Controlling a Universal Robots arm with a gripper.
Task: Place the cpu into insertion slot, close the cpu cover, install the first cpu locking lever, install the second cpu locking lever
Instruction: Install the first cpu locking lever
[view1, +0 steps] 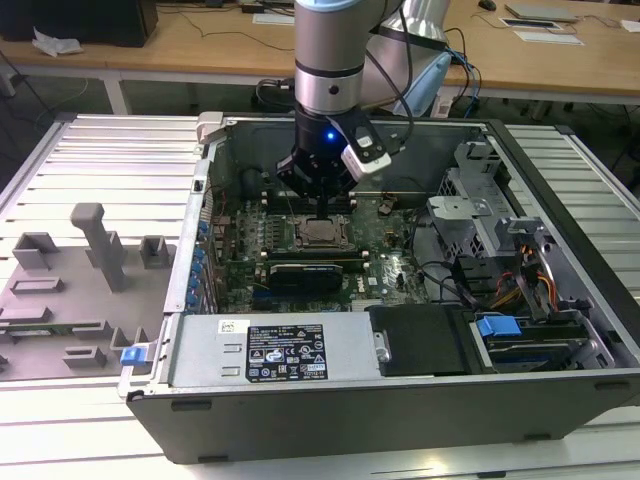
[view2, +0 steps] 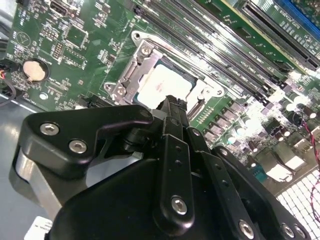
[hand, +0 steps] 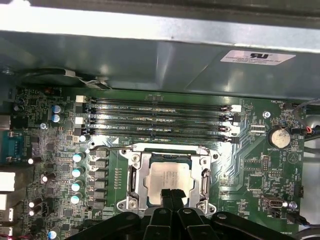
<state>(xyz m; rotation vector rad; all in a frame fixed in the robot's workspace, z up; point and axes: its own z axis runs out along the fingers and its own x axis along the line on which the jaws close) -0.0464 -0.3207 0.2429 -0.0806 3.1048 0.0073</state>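
Observation:
The cpu shows its silver-grey top inside the insertion slot on the green motherboard; it is seen too in the second wrist view and, small, in the exterior view. The cpu cover, a metal frame, lies flat around the chip, and its window shows the chip's top. A thin lever rod runs along the socket edge beside the memory slots. My gripper hangs just above the socket's edge with its black fingers pressed together, holding nothing. In the exterior view the gripper points straight down into the open computer case.
Long black memory slots lie beside the socket. A long black card sits on its other side. The power supply, a drive cage and cables crowd the case. A grey fixture tray lies at the exterior view's left.

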